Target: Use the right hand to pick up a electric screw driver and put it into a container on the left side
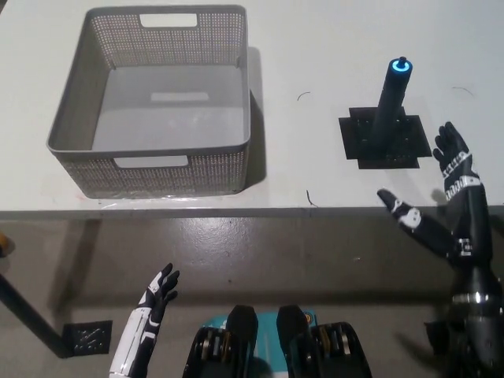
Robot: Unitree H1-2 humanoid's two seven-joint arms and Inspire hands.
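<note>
Right hand (449, 197) spread open, left hand (155, 295) low

On table (315, 47): basket (150, 102) at left, screwdriver (391, 96) upright on mat (384, 140) at right, well apart. Right hand (441, 197) just right of mat, over table edge; left hand (153, 299) low, below basket.

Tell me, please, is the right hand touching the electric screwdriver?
Apart: the head view shows bare table between the open right hand and the upright electric screwdriver.

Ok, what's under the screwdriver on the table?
The screwdriver stands upright on a black square base, which lies flat on the white table. The patch of base beneath its foot is covered, so any socket there cannot be seen.
</note>
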